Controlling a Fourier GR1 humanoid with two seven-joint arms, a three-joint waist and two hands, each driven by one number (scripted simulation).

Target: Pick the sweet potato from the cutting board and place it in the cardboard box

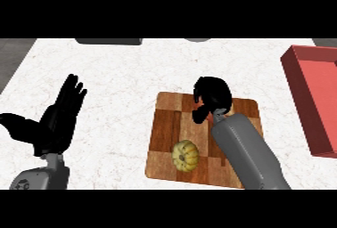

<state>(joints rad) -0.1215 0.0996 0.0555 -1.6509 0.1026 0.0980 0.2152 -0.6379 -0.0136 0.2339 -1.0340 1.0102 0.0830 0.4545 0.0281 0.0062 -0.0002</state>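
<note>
The wooden cutting board (172, 133) lies in the middle of the counter. My right hand (212, 94) is over the board's far end with its fingers curled downward and the thumb hanging toward the wood. No sweet potato shows anywhere on the board; the curled hand seems to enclose it and hides it. The box (314, 95), red-walled and open on top, stands at the right edge, apart from the hand. At the left, my left hand (58, 119) rests open above the counter with its fingers up.
A yellow ribbed squash (185, 155) lies on the near part of the board beside my right forearm (247, 151). A grey object (109, 41) sits at the counter's far edge. The white marble counter (118, 75) stretches between the board and the left hand.
</note>
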